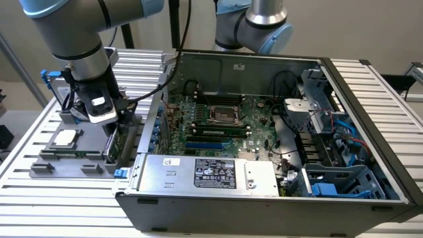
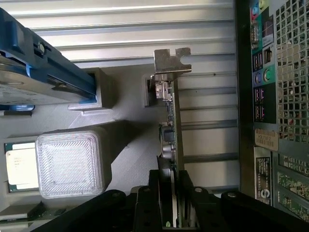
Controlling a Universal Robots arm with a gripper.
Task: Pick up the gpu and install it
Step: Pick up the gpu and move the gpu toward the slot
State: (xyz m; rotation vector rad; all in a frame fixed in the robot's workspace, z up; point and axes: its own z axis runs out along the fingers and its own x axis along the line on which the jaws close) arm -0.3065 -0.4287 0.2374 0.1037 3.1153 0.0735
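The gpu (image 1: 112, 145) stands on its long edge in a slot of the grey holder (image 1: 66, 169), just outside the open computer case (image 1: 264, 208). My gripper (image 1: 108, 125) reaches straight down onto its top edge. In the wrist view the gpu (image 2: 171, 121) appears edge-on, its silver end bracket (image 2: 170, 63) at the far end. The gripper (image 2: 173, 186) straddles the card, with its black fingers (image 2: 158, 193) pressed against both faces. The card still sits in the holder.
On the holder lie a small square CPU (image 1: 66, 138) and a hard drive with blue rails (image 2: 34, 72). The case's rear port panel (image 2: 270, 96) runs close beside the card. The motherboard (image 1: 225, 119) lies exposed inside. A second arm (image 1: 258, 25) stands behind the case.
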